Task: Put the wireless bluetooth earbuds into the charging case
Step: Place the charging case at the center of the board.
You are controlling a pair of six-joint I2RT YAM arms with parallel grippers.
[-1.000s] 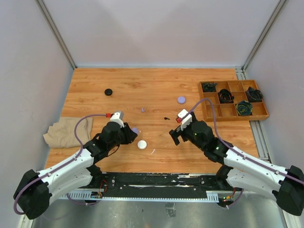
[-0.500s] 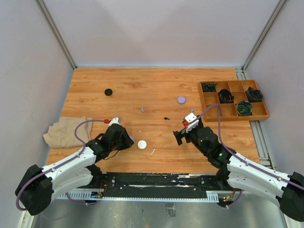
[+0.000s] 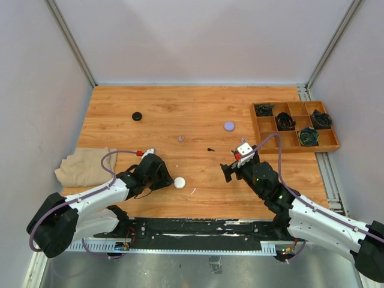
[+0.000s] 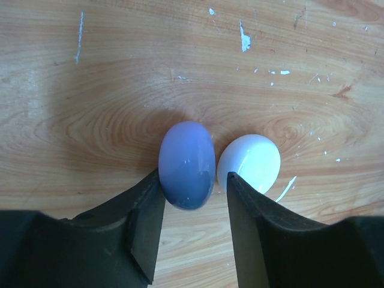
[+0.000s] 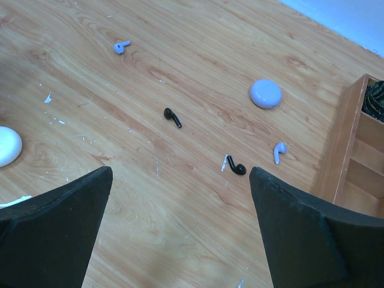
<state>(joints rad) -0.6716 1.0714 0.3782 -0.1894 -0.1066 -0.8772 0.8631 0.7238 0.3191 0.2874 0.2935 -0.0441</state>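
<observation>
Over the last second the left gripper (image 4: pixel 193 175) has dropped to the wood and slid back. Its jaws now straddle the lavender charging case (image 4: pixel 186 165) at frame centre, one finger touching it, the other wedged beside the white charging case (image 4: pixel 249 163); they are parted, not clearly clamped. I read this as releasing a case, with no earbud seated yet. The right gripper (image 5: pixel 180 173) hangs spread wide and empty over the loose earbuds: a black earbud (image 5: pixel 173 117) at centre, a second black earbud (image 5: pixel 236 166) lower right, a lavender earbud (image 5: pixel 122 46) upper left and a pale earbud (image 5: pixel 279 151) at right. No brand, label or writing is legible.
</observation>
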